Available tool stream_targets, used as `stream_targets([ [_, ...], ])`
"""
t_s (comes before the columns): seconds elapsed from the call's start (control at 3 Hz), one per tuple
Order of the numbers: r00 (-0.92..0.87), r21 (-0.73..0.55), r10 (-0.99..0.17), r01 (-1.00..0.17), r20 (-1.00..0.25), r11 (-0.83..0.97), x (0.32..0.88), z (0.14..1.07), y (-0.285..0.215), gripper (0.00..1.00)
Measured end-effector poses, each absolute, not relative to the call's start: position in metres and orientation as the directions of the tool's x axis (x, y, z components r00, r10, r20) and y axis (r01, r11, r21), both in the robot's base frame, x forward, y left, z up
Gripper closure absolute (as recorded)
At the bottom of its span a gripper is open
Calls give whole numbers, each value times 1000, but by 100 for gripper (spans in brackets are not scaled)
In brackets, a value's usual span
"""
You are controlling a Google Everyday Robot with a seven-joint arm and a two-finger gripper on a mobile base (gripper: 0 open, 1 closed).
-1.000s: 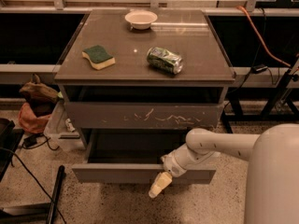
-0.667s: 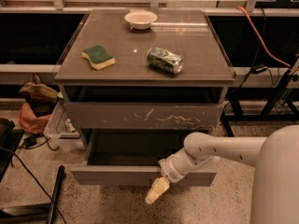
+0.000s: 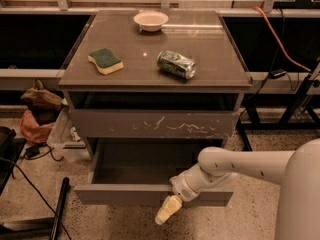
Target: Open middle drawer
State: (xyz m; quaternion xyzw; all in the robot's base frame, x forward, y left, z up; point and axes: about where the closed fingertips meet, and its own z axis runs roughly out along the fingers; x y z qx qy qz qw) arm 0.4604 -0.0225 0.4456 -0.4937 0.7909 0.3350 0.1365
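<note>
now the middle drawer (image 3: 125, 194) sits pulled out, inside showing. hand (image 3: 165, 214) hangs at its front's lower edge, right of ctr. can't tell if clenched or released.

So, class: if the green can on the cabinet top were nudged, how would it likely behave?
The can lies on its side, so it would probably roll on the top. It looks dented, so likely empty and light. The tool is low, at the front of the pulled-out drawer, far from the can.

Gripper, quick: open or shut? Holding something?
Gripper: open or closed cannot be told; it is down at the front of the pulled-out middle drawer.
</note>
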Motion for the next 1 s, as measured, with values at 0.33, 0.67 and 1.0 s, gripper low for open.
stream_targets([
  [0.33, -517, 420, -664, -849, -541, 319, 435, 447, -24, 0],
  [0.67, -517, 424, -665, -849, -540, 316, 434, 447, -23, 0],
  [1.0, -540, 472, -675, -826, -503, 309, 410, 443, -21, 0],
])
